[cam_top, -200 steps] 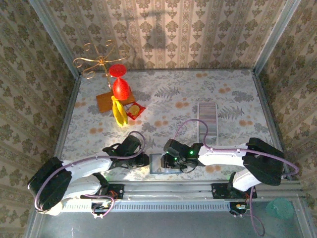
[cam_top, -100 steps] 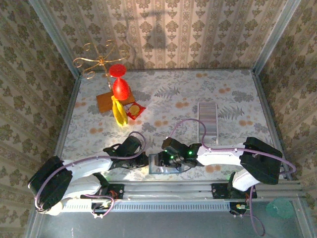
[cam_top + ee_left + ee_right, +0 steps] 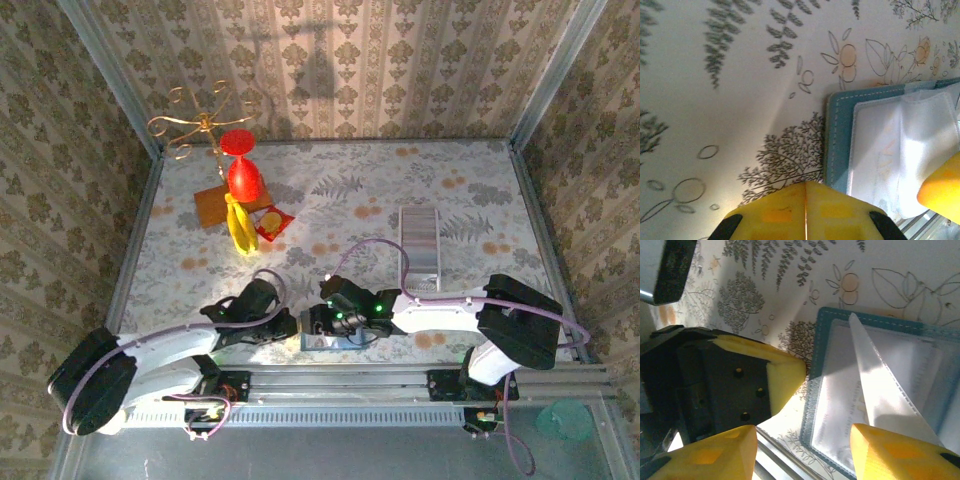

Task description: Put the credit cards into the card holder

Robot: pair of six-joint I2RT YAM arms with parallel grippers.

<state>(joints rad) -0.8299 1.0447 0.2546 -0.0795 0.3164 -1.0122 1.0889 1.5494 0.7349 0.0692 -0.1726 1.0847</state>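
Note:
The card holder (image 3: 326, 342) lies open at the table's near edge, teal with clear plastic sleeves; it also shows as the card holder (image 3: 839, 140) and the card holder (image 3: 840, 405). One clear sleeve (image 3: 875, 375) stands lifted. The credit cards are hidden; only faint print shows through the sleeves. My left gripper (image 3: 291, 326) (image 3: 805, 184) is shut with nothing in it, its tip on the cloth just left of the holder's edge. My right gripper (image 3: 322, 322) (image 3: 805, 455) hangs open over the holder's left part, one finger (image 3: 900, 455) by the lifted sleeve.
The metal rail (image 3: 330, 376) runs just in front of the holder. A grey ridged rack (image 3: 418, 240) stands behind the right arm. At the back left are a red goblet (image 3: 243, 178), a banana (image 3: 238, 225), a snack packet (image 3: 272, 222) and a gold wire stand (image 3: 200, 120).
My left gripper has closed and stays at the holder's left edge. My right gripper has slid a little left over the holder.

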